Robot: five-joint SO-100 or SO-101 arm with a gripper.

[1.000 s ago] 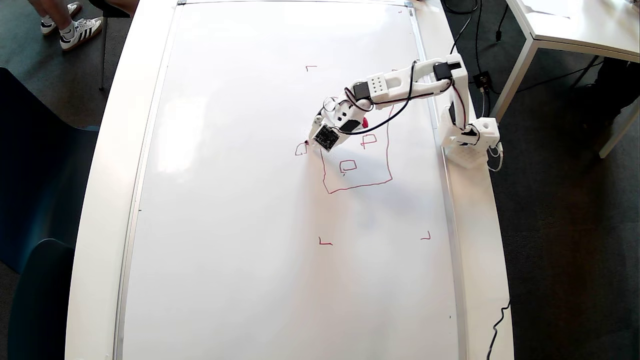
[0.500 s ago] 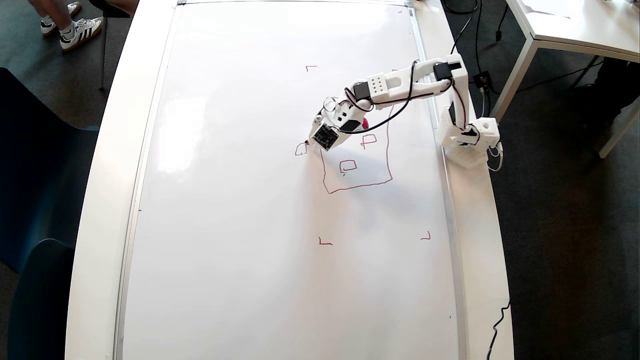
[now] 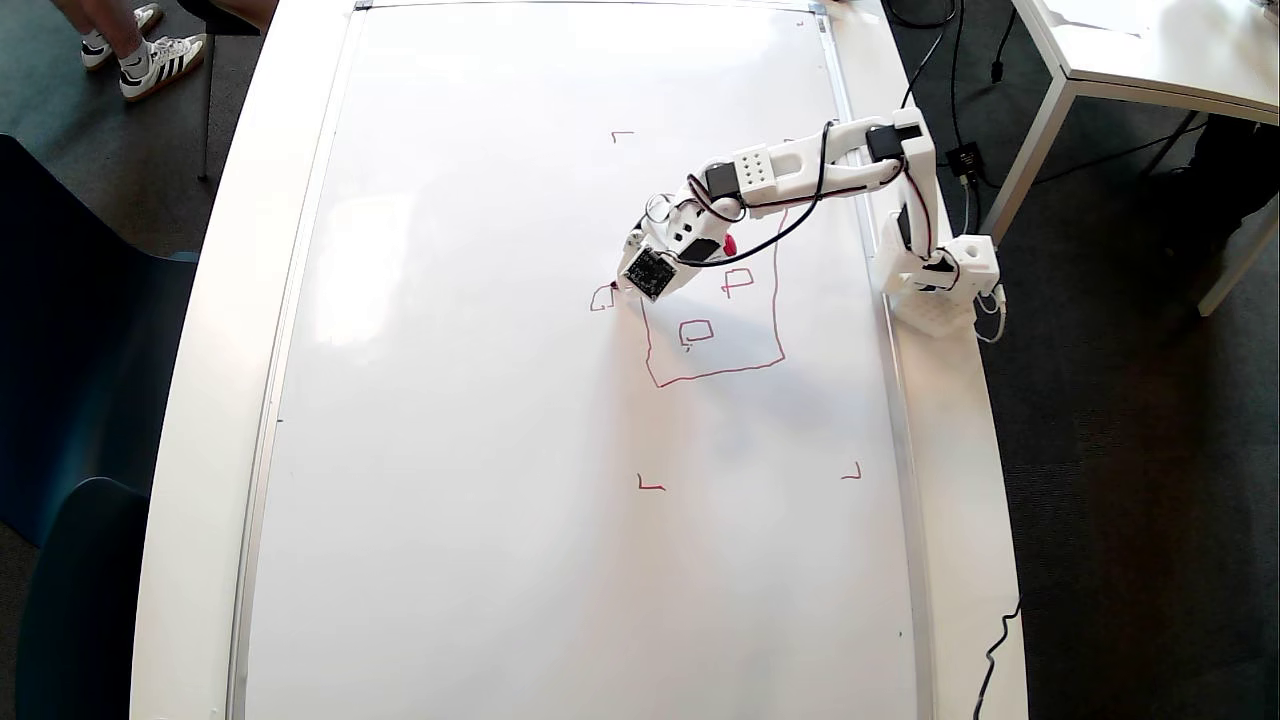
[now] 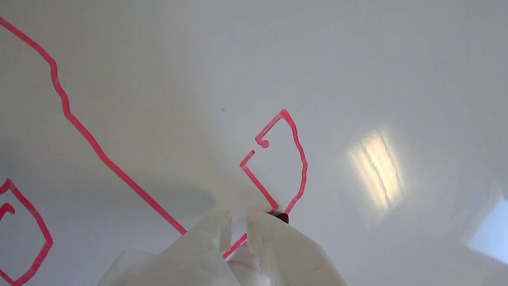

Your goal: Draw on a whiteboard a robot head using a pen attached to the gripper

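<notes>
The hand [image 3: 622, 284] sits just left of centre in the overhead view, a white printed plastic piece with a small dark square board on top, its tip lowered onto the whiteboard [image 3: 480, 450]. From above the fingers are covered by that board; the wrist view shows two pale, translucent-looking fingers [image 4: 274, 246] rising from the bottom edge with a narrow gap between them, clenched on the pen [image 4: 283, 217], whose dark red tip touches the glossy surface. A red end of the pen [image 3: 729, 245] peeks out beside the wrist in the overhead view.

The robot head [image 3: 775, 330] is a thin, wobbly red rectangle right of centre, with two small squares inside; the arm covers its upper part. On its left side is a little box [image 3: 592, 300], which the wrist view shows unclosed, with a gap in one side, the pen tip at its lower corner.

Small red corner marks [image 3: 650, 486] lie around the drawing. The board's thin silver frame rests on the white table [image 3: 200, 400].
</notes>
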